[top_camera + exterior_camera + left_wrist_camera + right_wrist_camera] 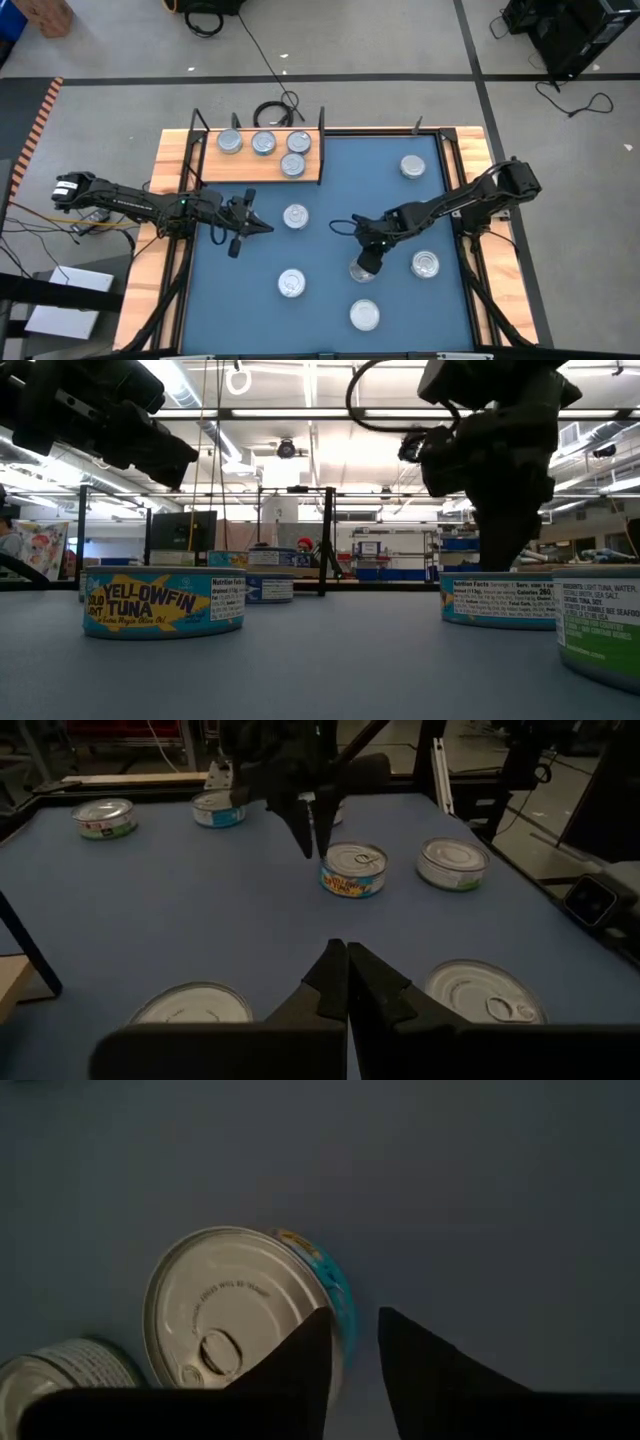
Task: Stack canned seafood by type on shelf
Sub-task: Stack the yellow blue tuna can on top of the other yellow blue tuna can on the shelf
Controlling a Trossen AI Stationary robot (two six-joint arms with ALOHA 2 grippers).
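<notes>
tins: four on shelf at mat's far edge, rest loose on mat. right gripper down over blue-label tin, jaws straddling its rim, not clamped yet. left gripper clenched, empty, hovering nr mat's left side.

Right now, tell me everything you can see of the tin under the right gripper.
The tin is a small, flat, round can that looks like metal, with a shiny silver lid, a pull-tab near its rim and a blue and yellow label round its side. It lies flat, lid up, on the blue mat, right of centre. The right gripper is over its edge, one finger over the lid and one beyond the rim, with a gap between them; whether they touch it is unclear.
</notes>
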